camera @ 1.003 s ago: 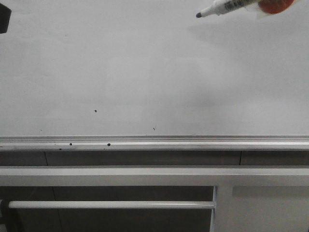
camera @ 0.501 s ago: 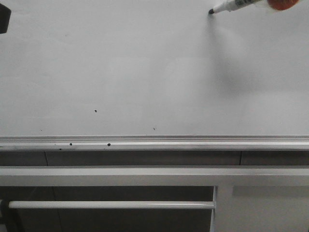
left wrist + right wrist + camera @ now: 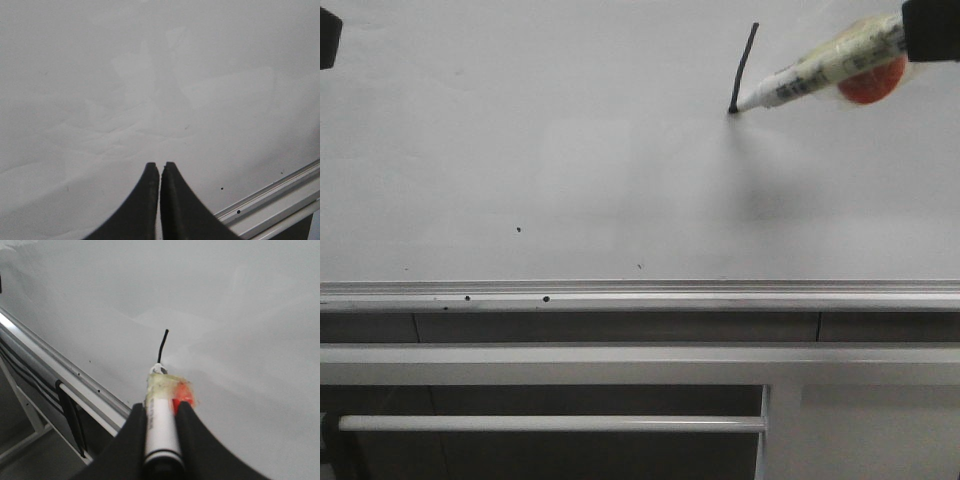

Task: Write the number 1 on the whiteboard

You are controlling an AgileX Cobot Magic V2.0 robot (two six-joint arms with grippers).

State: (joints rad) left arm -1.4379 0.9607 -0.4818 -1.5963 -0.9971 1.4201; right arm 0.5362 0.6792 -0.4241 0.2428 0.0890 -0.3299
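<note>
The whiteboard fills most of the front view, glossy white with a silver strip along its lower edge. A thin black stroke, the number 1, runs down at the upper right; it also shows in the right wrist view as the number 1. My right gripper is shut on a white marker wrapped in yellowish tape with an orange patch, and the tip touches the board at the stroke's lower end. My left gripper hangs shut over bare board with nothing in it; only a dark corner of it shows at the front view's upper left.
The silver aluminium strip carries a few small black holes. Tiny black specks dot the board. Below stand a white metal rail and a thin white bar.
The marker tip has moved down the board from the upper right, leaving a black stroke behind it. My right gripper has come further into the front view. The left gripper has stayed put.
</note>
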